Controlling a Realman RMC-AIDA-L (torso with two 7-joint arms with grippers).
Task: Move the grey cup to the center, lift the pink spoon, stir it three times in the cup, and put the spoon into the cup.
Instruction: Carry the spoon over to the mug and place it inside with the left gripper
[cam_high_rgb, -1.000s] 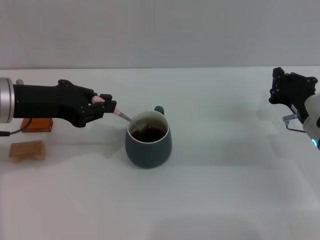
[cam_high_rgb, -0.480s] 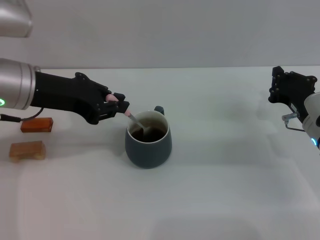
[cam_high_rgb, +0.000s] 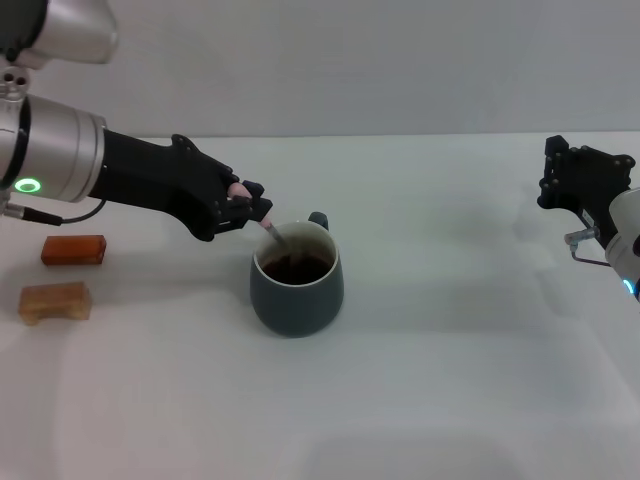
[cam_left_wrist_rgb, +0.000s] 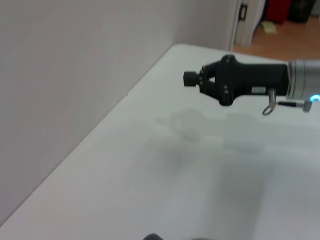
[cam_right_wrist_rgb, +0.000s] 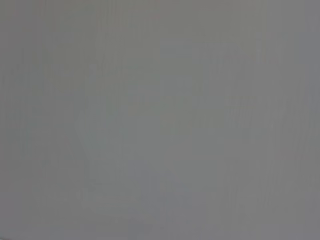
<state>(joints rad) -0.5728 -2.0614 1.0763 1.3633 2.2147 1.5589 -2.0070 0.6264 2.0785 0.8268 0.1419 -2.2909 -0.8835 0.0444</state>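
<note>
The grey cup (cam_high_rgb: 297, 282) stands near the middle of the white table in the head view, handle toward the back, dark brown liquid inside. My left gripper (cam_high_rgb: 254, 212) hovers just behind and left of its rim, shut on the pink spoon (cam_high_rgb: 268, 231). The spoon slants down steeply, its metal end dipped in the liquid. My right gripper (cam_high_rgb: 572, 180) is parked far off at the table's right side, also seen in the left wrist view (cam_left_wrist_rgb: 192, 78). The right wrist view is a blank grey.
An orange-brown block (cam_high_rgb: 73, 249) and a tan block (cam_high_rgb: 55, 301) lie at the table's left, below my left arm. A grey wall runs along the table's far edge.
My left arm has swung right, bringing the gripper closer to the cup's rim. The spoon now stands steeper in the liquid. The right arm has not moved.
</note>
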